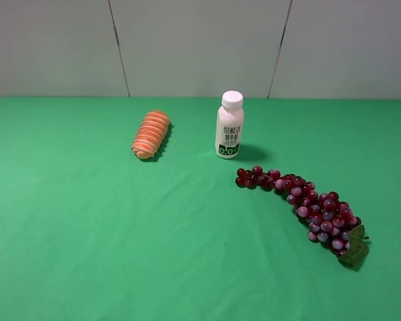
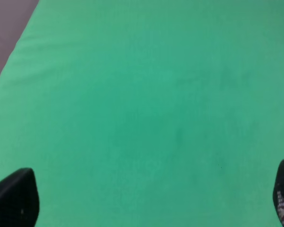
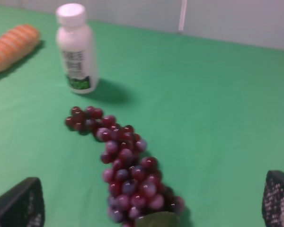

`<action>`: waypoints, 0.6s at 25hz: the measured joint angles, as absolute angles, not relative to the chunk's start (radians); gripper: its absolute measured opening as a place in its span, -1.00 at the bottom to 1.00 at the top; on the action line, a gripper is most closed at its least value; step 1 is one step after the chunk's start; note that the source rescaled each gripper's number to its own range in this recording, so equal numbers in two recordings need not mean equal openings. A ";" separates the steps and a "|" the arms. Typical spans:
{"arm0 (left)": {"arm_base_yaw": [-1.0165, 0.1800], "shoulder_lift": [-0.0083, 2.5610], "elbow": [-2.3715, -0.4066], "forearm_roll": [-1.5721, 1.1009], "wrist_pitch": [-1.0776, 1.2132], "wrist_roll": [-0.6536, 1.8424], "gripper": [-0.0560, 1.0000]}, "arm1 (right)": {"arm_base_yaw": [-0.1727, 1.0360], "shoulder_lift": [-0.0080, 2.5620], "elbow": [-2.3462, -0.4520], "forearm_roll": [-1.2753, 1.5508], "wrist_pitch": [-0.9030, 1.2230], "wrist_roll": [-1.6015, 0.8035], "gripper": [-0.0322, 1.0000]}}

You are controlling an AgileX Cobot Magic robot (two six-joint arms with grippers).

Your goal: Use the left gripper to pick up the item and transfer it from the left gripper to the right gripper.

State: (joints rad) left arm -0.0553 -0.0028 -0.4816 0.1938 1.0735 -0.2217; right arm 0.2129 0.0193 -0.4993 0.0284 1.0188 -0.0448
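On the green surface (image 1: 87, 234), right of centre and toward the near edge: bunch of plastic grapes (image 1: 307, 204), lying flat in a curve, narrow tip pointing left toward the middle, green leaf (image 1: 355, 249) at the near right end. Just beyond the tip, upright: white bottle (image 1: 229, 125) with a white cap, apart from the fruit. Further left, well apart from both: orange-striped bread roll (image 1: 151, 134), lying on its side. Over bare green cloth: left hand (image 2: 142, 198), fingers spread wide, nothing between them. Above the grapes' leafy end: right hand (image 3: 151, 203), likewise spread wide and holding nothing, bunch untouched below it. Neither arm visible from the high camera.
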 joint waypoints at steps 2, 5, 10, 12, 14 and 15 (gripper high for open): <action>-0.055 -0.003 -0.482 0.195 1.074 -0.222 1.00 | 0.154 0.001 -0.499 0.028 1.018 -0.044 1.00; -0.055 -0.003 -0.482 0.195 1.073 -0.222 1.00 | 0.050 -0.004 -0.499 0.028 1.018 -0.044 1.00; -0.055 -0.003 -0.482 0.195 1.073 -0.222 1.00 | -0.108 -0.004 -0.499 0.028 1.018 -0.044 1.00; -0.055 -0.003 -0.482 0.195 1.073 -0.222 1.00 | -0.131 -0.004 -0.499 0.028 1.018 -0.044 1.00; -0.055 -0.003 -0.482 0.195 1.073 -0.222 1.00 | -0.137 -0.004 -0.499 0.028 1.018 -0.044 1.00; -0.055 -0.003 -0.482 0.195 1.073 -0.222 1.00 | -0.137 -0.004 -0.499 0.028 1.018 -0.044 1.00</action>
State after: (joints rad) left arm -0.0553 -0.0028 -0.4816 0.1947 1.0725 -0.2217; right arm -0.1370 -0.0044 -0.4993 0.0284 1.0181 -0.0439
